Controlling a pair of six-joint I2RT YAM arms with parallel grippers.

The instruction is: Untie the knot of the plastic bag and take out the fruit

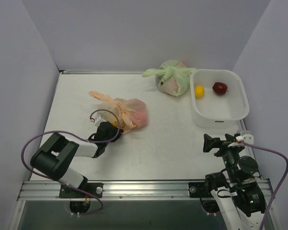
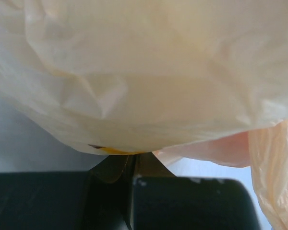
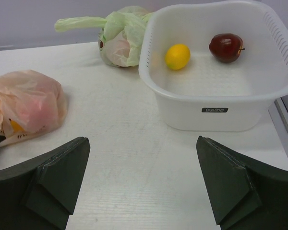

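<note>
Plastic bag (image 1: pixel 129 113): thin peach-orange film, translucent, crinkled, soft sheen. Green bag (image 1: pixel 173 76): same thin film, pale, creased. Tub (image 3: pixel 216 103): white moulded plastic, smooth, satin finish, slotted upper wall. Apple (image 3: pixel 225 47): dark red, glossy. Lemon (image 3: pixel 177 56): yellow, smooth, dull shine. Table (image 3: pixel 125 110): white, matt, faint grain. My left gripper (image 2: pixel 132 179): black, matt. My right gripper (image 3: pixel 141 143): dark, matt, moulded facets. Front rail (image 1: pixel 144 188): brushed metal.

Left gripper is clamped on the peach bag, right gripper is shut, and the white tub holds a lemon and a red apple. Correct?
Not quite: the right gripper is open, its jaws spread wide with nothing between them, as the right wrist view shows. The rest stands.
</note>
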